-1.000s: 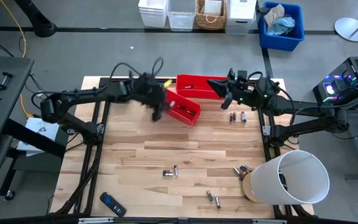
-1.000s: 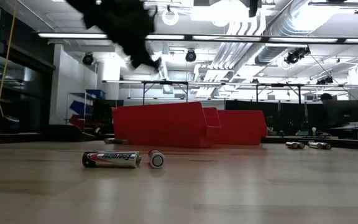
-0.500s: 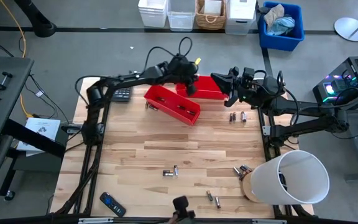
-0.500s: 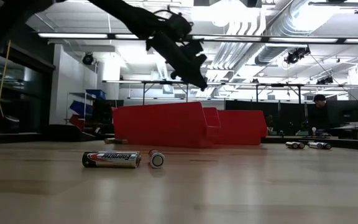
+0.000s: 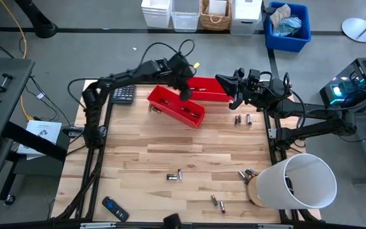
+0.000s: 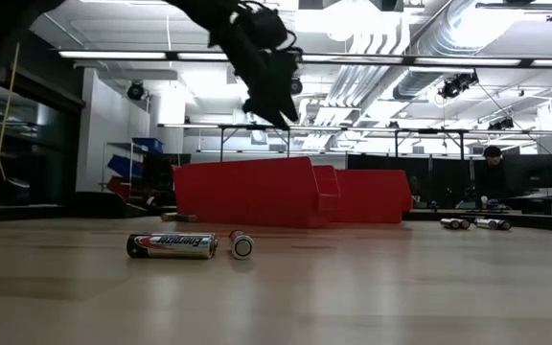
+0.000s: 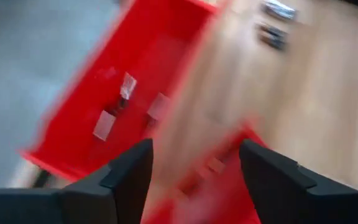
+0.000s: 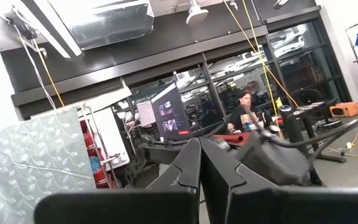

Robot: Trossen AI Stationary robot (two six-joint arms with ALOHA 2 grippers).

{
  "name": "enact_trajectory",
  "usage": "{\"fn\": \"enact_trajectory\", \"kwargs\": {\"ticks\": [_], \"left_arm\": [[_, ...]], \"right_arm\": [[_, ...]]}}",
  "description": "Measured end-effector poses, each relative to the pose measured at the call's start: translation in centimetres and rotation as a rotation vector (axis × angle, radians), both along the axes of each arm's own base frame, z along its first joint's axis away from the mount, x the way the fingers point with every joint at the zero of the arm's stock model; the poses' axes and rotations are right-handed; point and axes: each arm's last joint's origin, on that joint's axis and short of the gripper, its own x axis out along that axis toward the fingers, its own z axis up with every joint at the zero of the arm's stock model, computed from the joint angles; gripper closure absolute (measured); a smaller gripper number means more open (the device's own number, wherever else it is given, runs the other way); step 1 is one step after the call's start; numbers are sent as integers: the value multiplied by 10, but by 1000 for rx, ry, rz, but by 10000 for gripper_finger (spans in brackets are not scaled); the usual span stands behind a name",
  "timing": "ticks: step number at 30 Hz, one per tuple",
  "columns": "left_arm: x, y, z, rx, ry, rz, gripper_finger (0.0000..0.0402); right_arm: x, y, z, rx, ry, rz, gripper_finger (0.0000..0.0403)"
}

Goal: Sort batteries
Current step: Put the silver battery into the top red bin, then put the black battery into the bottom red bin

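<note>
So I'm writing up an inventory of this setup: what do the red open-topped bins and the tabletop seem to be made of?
The red bins look like moulded plastic: uniform saturated colour, smooth walls, a slightly glossy face in the low view. The tabletop looks like pale wood, probably butcher-block: parallel glued strips with varied grain tones and a satin sheen. Neither can be confirmed by look alone.

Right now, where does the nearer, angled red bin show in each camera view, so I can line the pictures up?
High view: the angled red bin sits top centre, below the left arm's fingers.
Low view: centre-left, behind the two batteries.
Left wrist view: probably the blurred red edge at the bottom, between the open fingers.
Right wrist view: not in it.
Shared landmark: the second red bin behind it.
</note>
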Motion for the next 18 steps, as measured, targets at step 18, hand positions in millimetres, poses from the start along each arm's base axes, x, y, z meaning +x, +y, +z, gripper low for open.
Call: {"fn": "enact_trajectory", "kwargs": {"ticks": [18], "left_arm": [[-197,-113,-69,-64,-51,709,210]], "right_arm": [[1,0,-2,5,27,0,402]]}}
